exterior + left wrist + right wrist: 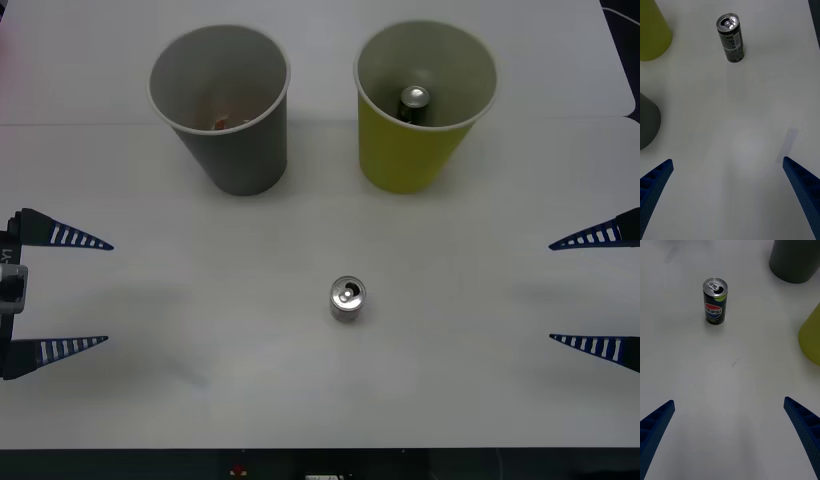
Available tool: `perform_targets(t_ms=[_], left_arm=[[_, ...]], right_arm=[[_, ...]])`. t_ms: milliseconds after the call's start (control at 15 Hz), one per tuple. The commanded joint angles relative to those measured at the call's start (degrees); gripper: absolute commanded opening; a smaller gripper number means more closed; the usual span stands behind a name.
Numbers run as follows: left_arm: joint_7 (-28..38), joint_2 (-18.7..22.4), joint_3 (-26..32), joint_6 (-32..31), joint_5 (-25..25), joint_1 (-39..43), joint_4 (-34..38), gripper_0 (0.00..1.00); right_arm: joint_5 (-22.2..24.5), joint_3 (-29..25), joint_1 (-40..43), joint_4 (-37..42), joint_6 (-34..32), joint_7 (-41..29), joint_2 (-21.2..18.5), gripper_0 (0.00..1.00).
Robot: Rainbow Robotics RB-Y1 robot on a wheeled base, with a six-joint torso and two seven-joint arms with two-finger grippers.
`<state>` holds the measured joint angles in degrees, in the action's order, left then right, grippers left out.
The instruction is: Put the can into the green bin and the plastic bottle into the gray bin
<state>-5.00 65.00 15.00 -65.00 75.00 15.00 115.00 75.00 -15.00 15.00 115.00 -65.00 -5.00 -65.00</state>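
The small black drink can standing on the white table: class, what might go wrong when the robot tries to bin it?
1. The small black drink can stands alone, tall and narrow, midway between the open left tool and open right tool; a sideways nudge may topple it and set it rolling.
2. The large yellow-green paper cup already holds another can, so a dropped can may strike it or tip the cup.
3. The large gray paper cup stands beside it; a mis-aimed drop could land there.

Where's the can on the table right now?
In the front view, the can stands upright mid-table, nearer the robot than the gray bin and green bin, touching neither.
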Motion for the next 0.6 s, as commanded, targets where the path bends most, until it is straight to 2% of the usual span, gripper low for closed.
perform_targets(t_ms=[67, 400, 600], left_arm=[[0.0, 0.0, 0.0, 0.0, 0.0, 0.0, 0.0, 1.0], [0.0, 0.0, 0.0, 0.0, 0.0, 0.0, 0.0, 1.0], [0.0, 0.0, 0.0, 0.0, 0.0, 0.0, 0.0, 1.0]], right_arm=[[0.0, 0.0, 0.0, 0.0, 0.0, 0.0, 0.0, 1.0], [-1.79, 0.76, 0.73, -1.71, 1.28, 1.13, 0.58, 1.0], [-2.14, 4.1, 0.64, -1.89, 5.5, 2.1, 0.66, 1.0]])
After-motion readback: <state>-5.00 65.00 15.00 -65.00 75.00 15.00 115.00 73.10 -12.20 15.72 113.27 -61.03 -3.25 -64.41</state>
